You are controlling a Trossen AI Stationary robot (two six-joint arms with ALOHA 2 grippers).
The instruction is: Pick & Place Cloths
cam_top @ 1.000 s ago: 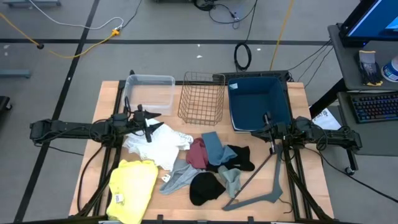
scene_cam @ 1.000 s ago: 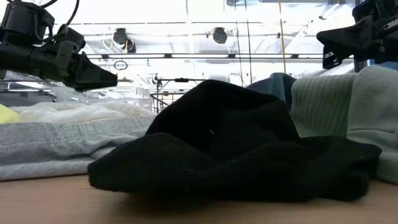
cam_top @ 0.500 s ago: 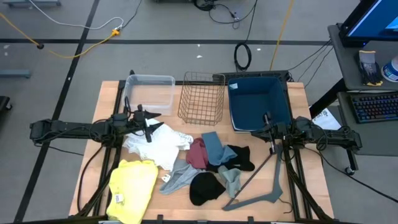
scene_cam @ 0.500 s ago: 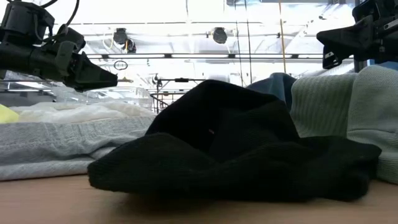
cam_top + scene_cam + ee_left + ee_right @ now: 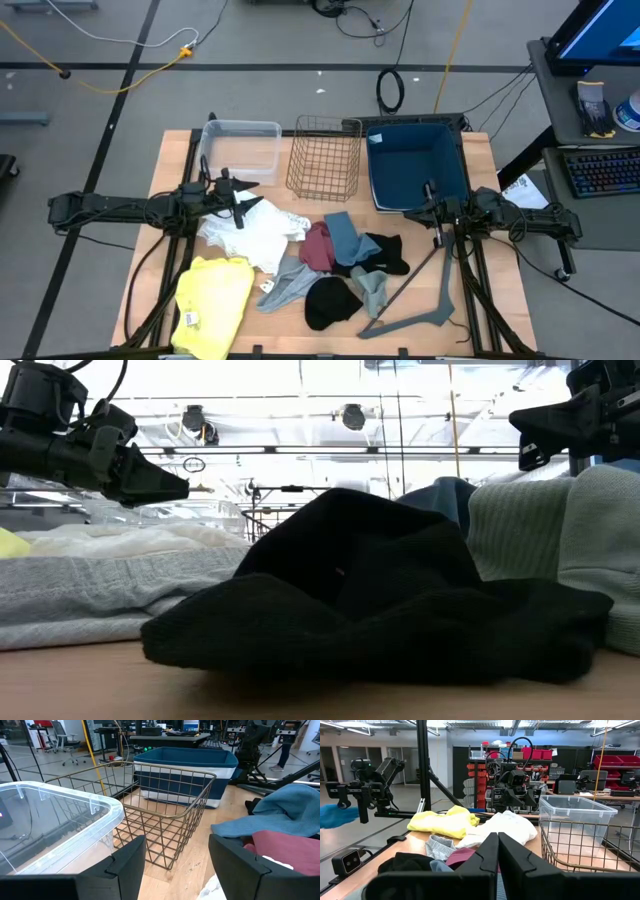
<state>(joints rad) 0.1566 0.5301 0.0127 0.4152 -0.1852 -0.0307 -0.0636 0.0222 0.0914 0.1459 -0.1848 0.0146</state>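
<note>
The cloths lie in a loose heap on the table's near half. They are a yellow one, a white one, a grey one, a maroon one, a blue one and a black one. My left gripper hovers open over the white cloth's far edge, with nothing between its fingers. It points toward the wire basket. My right gripper is shut and empty. It hangs by the blue bin's near edge, clear of the cloths.
Along the far edge stand a clear plastic tub, a wire basket and a blue bin. A grey clothes hanger lies at the near right, beside a second black piece and a pale green one.
</note>
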